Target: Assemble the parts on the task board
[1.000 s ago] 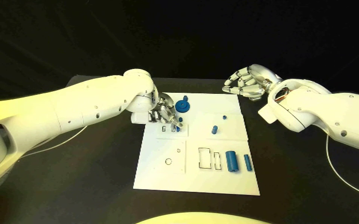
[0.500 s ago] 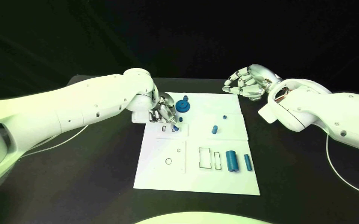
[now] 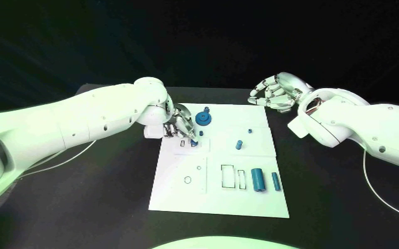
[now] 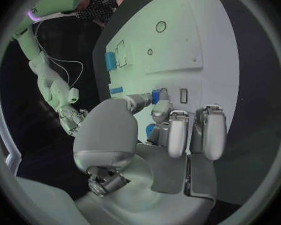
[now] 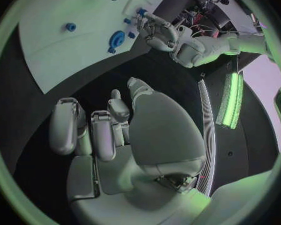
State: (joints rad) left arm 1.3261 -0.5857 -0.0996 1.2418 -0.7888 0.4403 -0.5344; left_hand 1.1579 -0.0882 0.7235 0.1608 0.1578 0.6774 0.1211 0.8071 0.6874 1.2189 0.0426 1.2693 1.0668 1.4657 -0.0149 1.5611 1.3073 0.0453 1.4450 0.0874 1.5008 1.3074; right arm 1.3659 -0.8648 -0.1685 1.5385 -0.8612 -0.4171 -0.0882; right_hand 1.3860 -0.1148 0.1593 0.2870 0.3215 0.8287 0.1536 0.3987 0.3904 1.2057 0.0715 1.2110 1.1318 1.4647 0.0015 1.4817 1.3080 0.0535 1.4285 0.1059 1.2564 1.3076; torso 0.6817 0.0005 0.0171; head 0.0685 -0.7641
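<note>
On the black table (image 3: 100, 203), left hand (image 3: 180, 125) pinches a blue part (image 3: 193, 142); right hand (image 3: 274, 92) curled empty.

The white rectangular task board (image 3: 218, 194)'s near strip is left bare; its far-left corner is blocked by the left robot hand (image 3: 181, 127).

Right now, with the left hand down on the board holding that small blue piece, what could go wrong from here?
1. The left hand pinches a small blue part beside a small slot in the task board; its fingers partly hide the part, so it may go in tilted or slip.
2. The blue round part sits close behind that hand and could be knocked.
3. The right hand hangs curled near the board's far corner, holding nothing, so nothing steadies the board.
</note>
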